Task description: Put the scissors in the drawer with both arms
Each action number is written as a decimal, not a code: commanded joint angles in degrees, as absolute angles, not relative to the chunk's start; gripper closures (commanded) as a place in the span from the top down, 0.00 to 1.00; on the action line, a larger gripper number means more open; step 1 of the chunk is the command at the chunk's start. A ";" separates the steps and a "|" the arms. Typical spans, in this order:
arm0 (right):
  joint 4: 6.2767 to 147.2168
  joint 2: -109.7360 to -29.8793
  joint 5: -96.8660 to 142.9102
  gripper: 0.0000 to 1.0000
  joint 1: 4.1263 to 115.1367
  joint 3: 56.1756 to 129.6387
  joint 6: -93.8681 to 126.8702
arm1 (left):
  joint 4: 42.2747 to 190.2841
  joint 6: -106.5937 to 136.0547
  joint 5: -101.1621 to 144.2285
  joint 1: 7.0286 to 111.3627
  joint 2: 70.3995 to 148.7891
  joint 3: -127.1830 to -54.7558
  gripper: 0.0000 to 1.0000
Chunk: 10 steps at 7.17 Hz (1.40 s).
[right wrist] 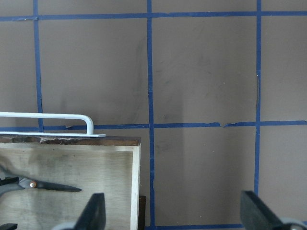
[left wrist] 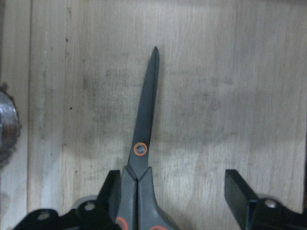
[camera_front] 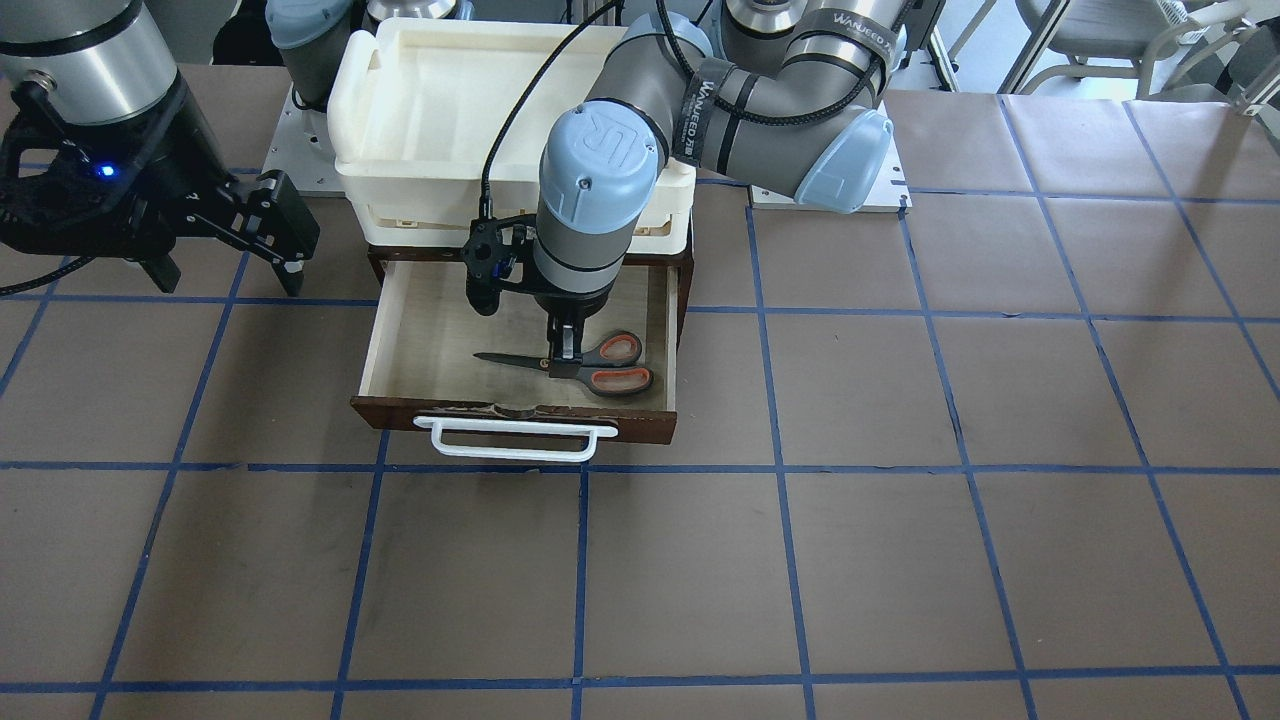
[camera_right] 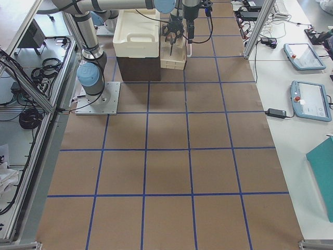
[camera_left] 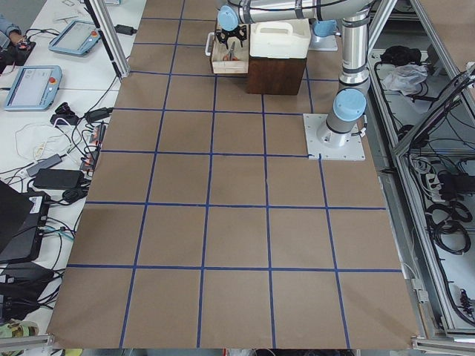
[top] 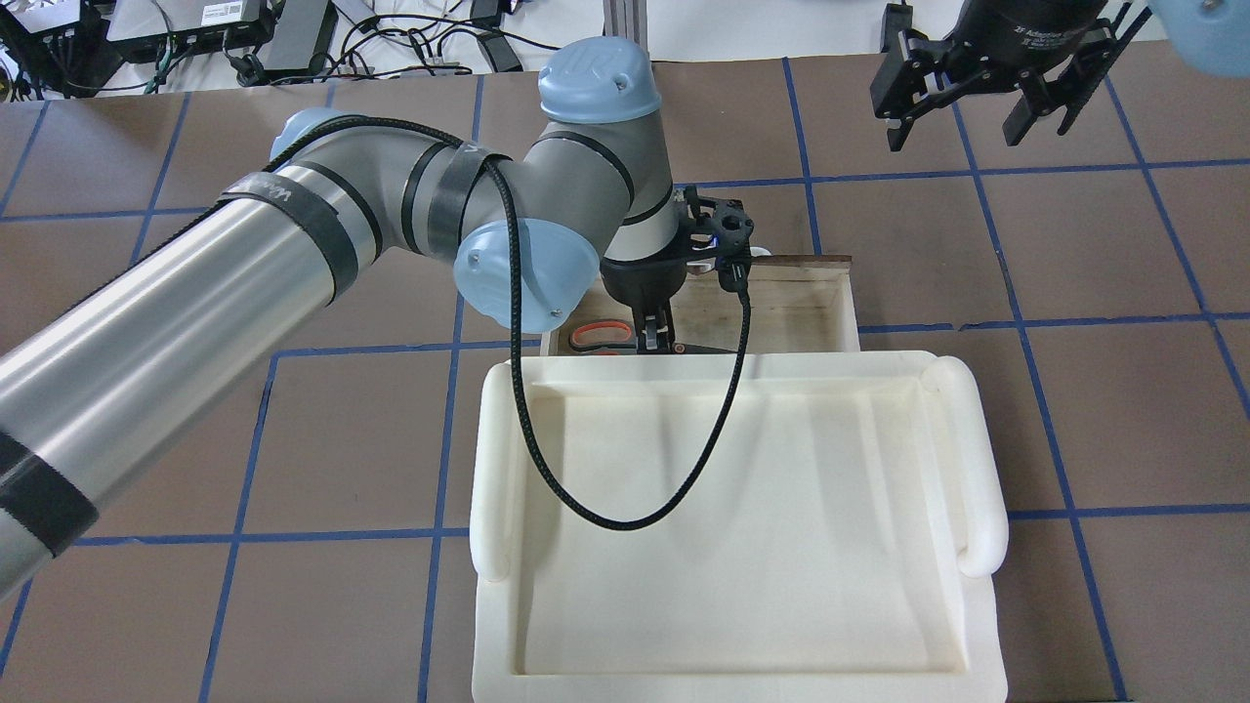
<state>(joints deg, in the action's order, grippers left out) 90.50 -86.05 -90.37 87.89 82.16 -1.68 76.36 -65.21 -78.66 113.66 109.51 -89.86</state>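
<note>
Scissors [camera_front: 597,365] lie flat on the pale floor of the open drawer [camera_front: 430,330]. Their blades are closed and run parallel to the drawer's front panel. We see them nearer that front than the drawer's back. The orange-lined loops are close to one side wall and the blade tip is near the drawer's middle.

Directly over them the left gripper [camera_front: 563,362] points straight down into the drawer, by the spot where the blades meet the handles. In the wrist view its fingers [left wrist: 111,189] stand wide apart. One is right against the side of the scissors [left wrist: 144,129] and the other is well clear over bare wood. We see nothing clamped between them.

The drawer is pulled out of a dark brown cabinet [camera_left: 276,74], and its white bar handle [camera_front: 500,450] runs along the outside of the front panel. A cream plastic tray [top: 977,459] sits on top of the cabinet, behind the drawer.

The right gripper [top: 977,112] hangs over the table [camera_front: 900,550], off the side of the drawer toward which the blades point, and apart from it. Its own camera shows the two fingers [right wrist: 93,211] spread wide with brown paper, blue tape lines and part of the drawer between them. That camera also shows the drawer's front corner, one end of the handle and the blade tip of the scissors [right wrist: 53,186].
</note>
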 commanded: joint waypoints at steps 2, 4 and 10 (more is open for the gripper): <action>90.61 -85.96 -90.44 1.00 87.89 82.18 -1.50 | 77.42 -61.72 -78.92 113.47 107.68 -86.41 0.90; 90.09 -86.04 -90.53 1.00 87.89 82.18 -1.58 | 83.01 -57.58 -79.80 112.33 104.00 -85.43 0.92; 88.08 -87.36 -91.85 1.00 88.59 83.23 -1.84 | 89.91 -40.71 -91.53 96.86 93.00 -85.17 1.00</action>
<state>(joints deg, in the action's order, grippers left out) 89.16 -86.98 -91.97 88.45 82.83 -1.62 89.80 -46.06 -85.46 98.18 94.62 -85.15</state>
